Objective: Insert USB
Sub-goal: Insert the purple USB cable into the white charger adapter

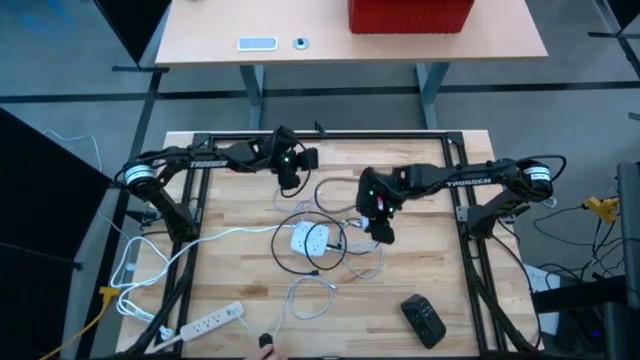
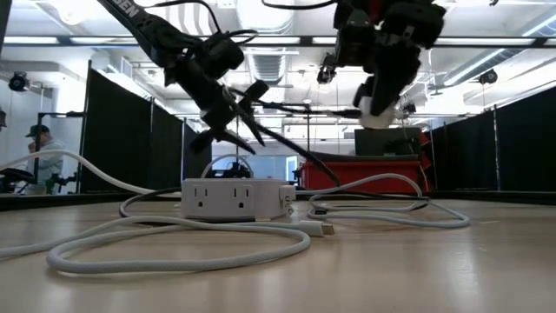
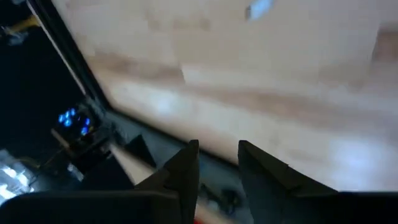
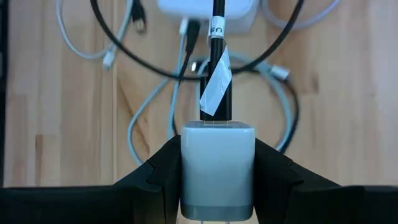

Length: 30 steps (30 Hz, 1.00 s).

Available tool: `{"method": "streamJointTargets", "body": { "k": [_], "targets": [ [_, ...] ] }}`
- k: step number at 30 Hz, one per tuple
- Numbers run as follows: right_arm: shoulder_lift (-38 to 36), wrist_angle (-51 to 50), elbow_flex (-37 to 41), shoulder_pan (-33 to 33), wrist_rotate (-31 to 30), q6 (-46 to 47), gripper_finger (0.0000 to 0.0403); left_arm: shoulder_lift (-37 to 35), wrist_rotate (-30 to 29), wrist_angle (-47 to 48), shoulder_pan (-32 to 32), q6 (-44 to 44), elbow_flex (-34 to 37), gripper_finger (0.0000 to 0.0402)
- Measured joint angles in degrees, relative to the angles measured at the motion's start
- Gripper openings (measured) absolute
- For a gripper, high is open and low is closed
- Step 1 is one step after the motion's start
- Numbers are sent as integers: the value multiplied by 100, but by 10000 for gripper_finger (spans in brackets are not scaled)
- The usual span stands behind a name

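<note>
My right gripper [image 4: 217,186] is shut on a white charger block [image 4: 217,168], held above the table's middle [image 1: 380,228]. A black cable [image 4: 216,68] with a white label [image 4: 214,93] is plugged into the block's face that points away from the wrist. Below it, a white outlet box [image 1: 308,238] rests flat on the table among loops of white and black cable. My left gripper [image 1: 290,180] hangs above the table farther back. It is open, with nothing between its fingers [image 3: 189,165] in the left wrist view. My right gripper pinches the charger block's two opposite side faces [image 4: 186,174] between its two fingers. The fingers come from above, pointing down. The block is lifted clear of the table [image 2: 378,109], and the black cable runs out of its free end.
A long white power strip [image 1: 210,322] lies near the front left edge. A black handheld device [image 1: 423,320] lies at the front right. Loose white cables [image 1: 310,295] lie around the outlet box. A red box [image 1: 410,15] stands on the desk beyond. A person [image 2: 39,143] is far off.
</note>
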State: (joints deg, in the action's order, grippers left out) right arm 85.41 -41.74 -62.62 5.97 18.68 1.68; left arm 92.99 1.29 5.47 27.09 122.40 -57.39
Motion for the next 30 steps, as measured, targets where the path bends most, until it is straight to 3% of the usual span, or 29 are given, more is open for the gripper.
{"method": "streamJointTargets", "body": {
  "k": [5, 9, 15, 21, 30],
  "targets": [
    [-5, -26, 91, -472, -127, 133, 124, -7, -593, -404, 0, -1099, 0, 88],
    [-78, -39, 46, -672, -96, 110, 124, -7, -613, -484, 0, -1776, 0, 91],
    [-280, -130, 43, -749, -68, 154, 124, -7, -623, -871, -12, -481, -17, 101],
    [-423, -165, 43, -747, -68, 147, 124, -22, -589, -966, -33, -536, -107, 113],
    [-436, -136, 43, -747, -65, 225, 124, -22, -587, 38, -33, -340, -107, 93]
  ]
}}
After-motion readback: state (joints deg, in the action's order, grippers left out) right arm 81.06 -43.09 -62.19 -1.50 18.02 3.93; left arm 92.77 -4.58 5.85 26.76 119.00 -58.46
